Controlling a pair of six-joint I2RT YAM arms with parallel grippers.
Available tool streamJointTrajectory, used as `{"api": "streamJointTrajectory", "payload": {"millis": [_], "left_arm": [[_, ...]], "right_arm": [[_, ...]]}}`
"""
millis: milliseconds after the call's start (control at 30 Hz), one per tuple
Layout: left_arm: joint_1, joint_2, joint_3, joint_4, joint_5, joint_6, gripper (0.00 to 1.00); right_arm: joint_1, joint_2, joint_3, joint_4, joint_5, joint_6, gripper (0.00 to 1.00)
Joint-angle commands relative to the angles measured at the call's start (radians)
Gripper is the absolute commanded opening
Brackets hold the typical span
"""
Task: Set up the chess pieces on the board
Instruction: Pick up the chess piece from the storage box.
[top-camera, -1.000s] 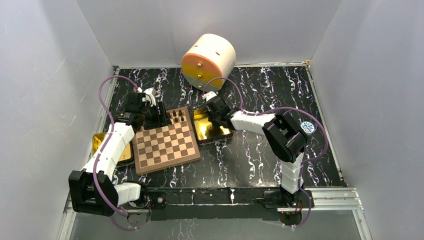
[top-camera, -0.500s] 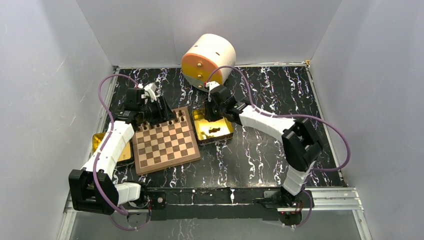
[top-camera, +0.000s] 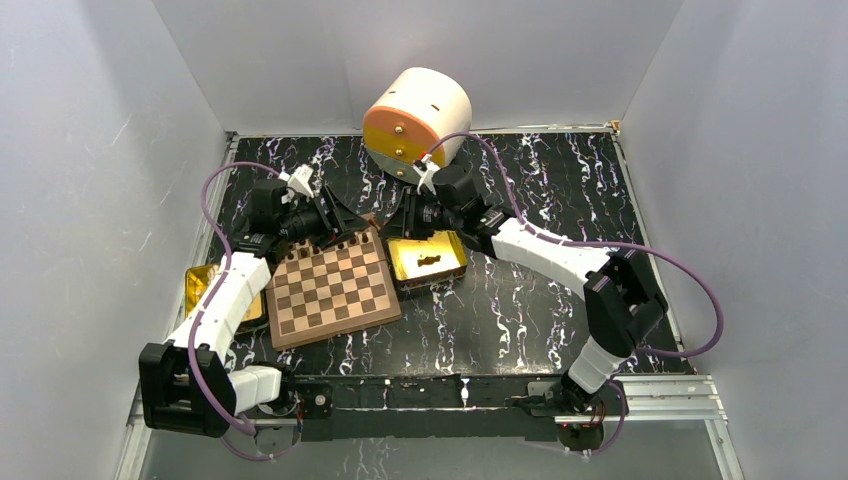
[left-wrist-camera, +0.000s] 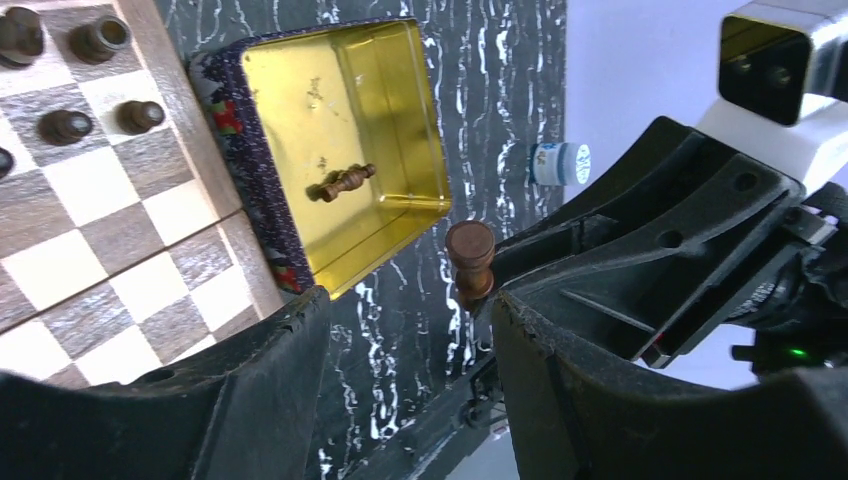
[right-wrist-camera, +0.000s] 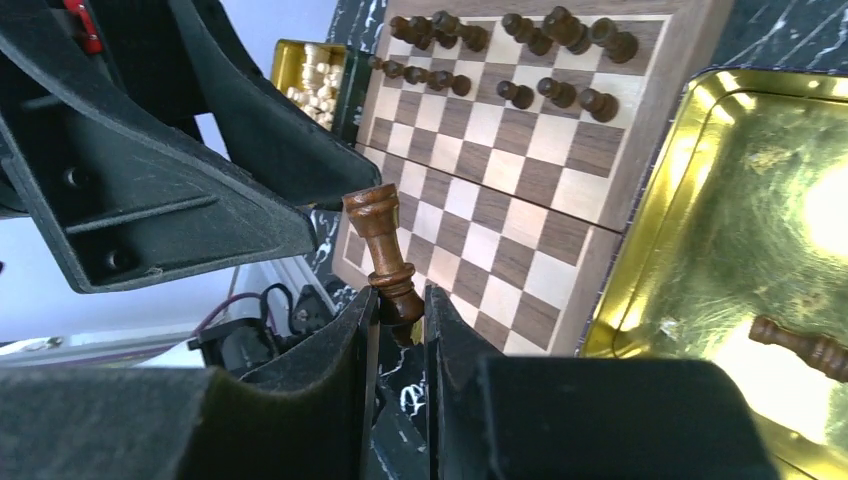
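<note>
My right gripper (right-wrist-camera: 400, 308) is pinching a dark chess piece (right-wrist-camera: 380, 240) by its head, so the foot and stem stick out free beyond the fingertips, which I judge is to leave the other arm something to take. The left gripper (left-wrist-camera: 408, 300) faces it with its jaws spread. From the left wrist camera the piece's foot sits just beside one finger (left-wrist-camera: 560, 330), but nothing is clamping it, so I read this as a handover not yet made, held above the table. Below them lies the chessboard (right-wrist-camera: 545, 180), where a group of dark pieces (right-wrist-camera: 500, 40) stands on the two far rows and the other squares are bare. Touching the board's edge is the gold tin (right-wrist-camera: 700, 230), with one more piece (right-wrist-camera: 805, 345) lying on its side in it, waiting to be picked.
</note>
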Motion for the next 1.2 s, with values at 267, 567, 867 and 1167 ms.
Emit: {"api": "streamJointTrajectory", "payload": {"millis": [267,567,867,1167], "left_arm": [[0.001,-0.055,-0.065,0.235,0.084,-0.203,0.40],[-0.007,-0.051,-0.091,0.327,0.114,-0.275,0.20],[-0.010,-0.020,-0.098,0.341,0.163,-0.262,0.13],[-0.010,0.018,-0.016,0.104,0.203,-0.122,0.10]], "right_arm": [[0.032,-0.029,-0.003,0.163,-0.076,0.087,0.18],[0.057,-0.005,0.002,0.179,-0.089,0.077,0.21],[0.064,0.010,-0.001,0.175,-0.118,0.016,0.33],[0.061,-0.020,0.039,-0.010,-0.134,-0.323,0.51]]}}
